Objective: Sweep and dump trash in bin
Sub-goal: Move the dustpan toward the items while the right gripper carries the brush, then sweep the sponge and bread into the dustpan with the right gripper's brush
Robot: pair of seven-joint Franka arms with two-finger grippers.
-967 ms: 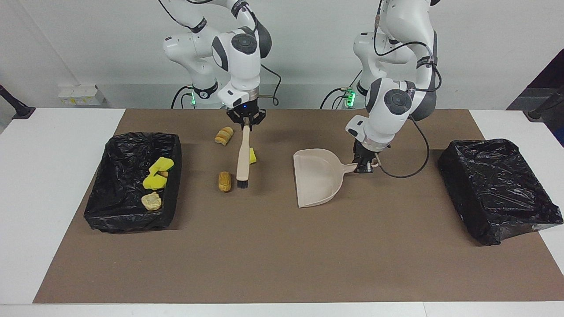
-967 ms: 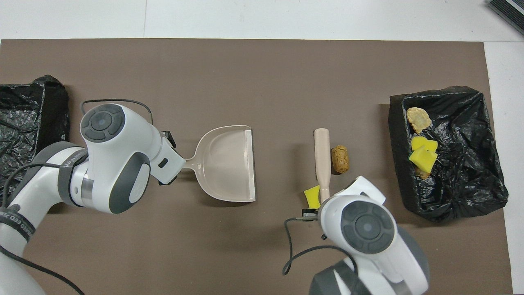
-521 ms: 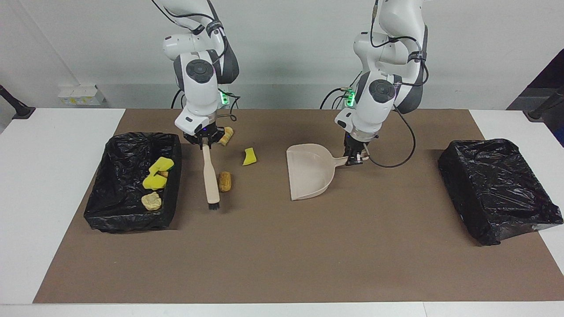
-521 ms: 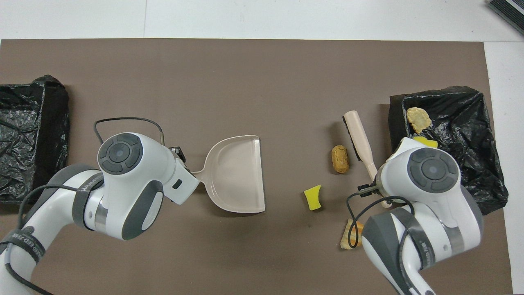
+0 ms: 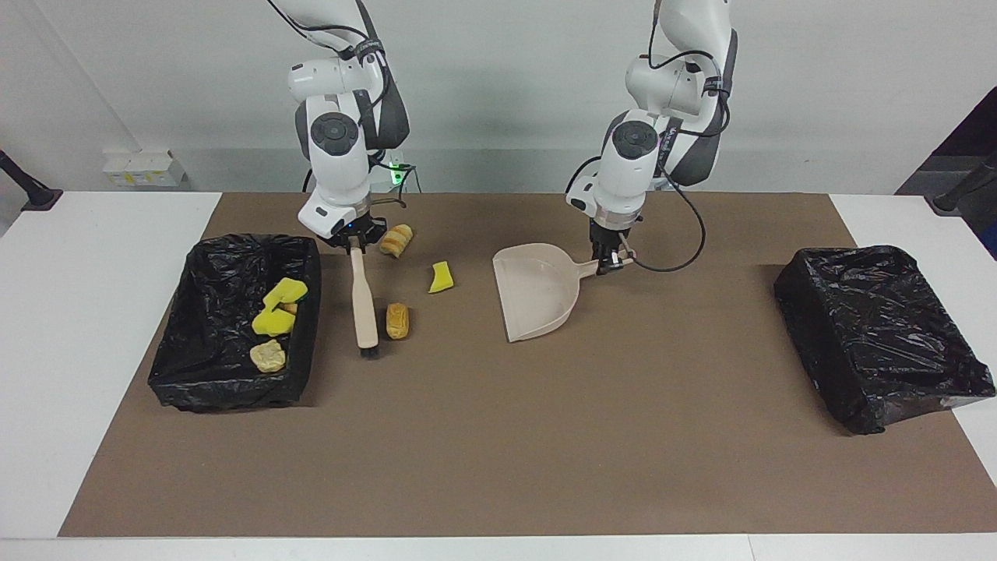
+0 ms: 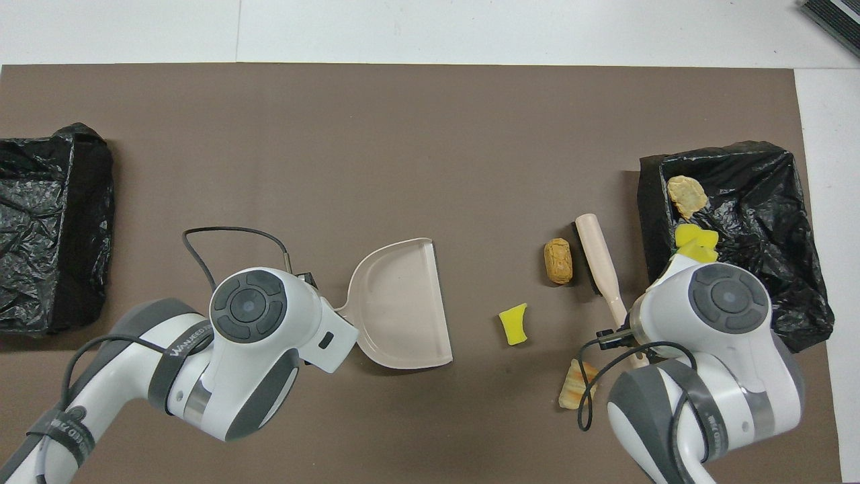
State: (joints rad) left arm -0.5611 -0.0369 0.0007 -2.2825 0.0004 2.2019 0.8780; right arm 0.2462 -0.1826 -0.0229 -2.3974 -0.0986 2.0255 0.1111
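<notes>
While the right gripper (image 5: 356,243) stays closed on the handle of the brush (image 5: 364,300), left of centre in the facing view, the brush slants down the frame with its dark bristles on the brown mat (image 5: 498,436), just beside a tan roll (image 5: 398,320). The left gripper (image 5: 612,261), right of centre, is clamped on the handle of the beige dustpan (image 5: 537,300), whose flat mouth rests on the mat. Between the two tools lies a yellow sponge chunk (image 5: 441,277); a crusty roll (image 5: 396,240) sits just above it, near the right gripper. At the frame's left, a black-lined bin (image 5: 202,374) holds more yellow sponge pieces (image 5: 276,308) and a pale crust (image 5: 268,356). A second black-lined bin (image 5: 880,335) sits at the frame's right.
</notes>
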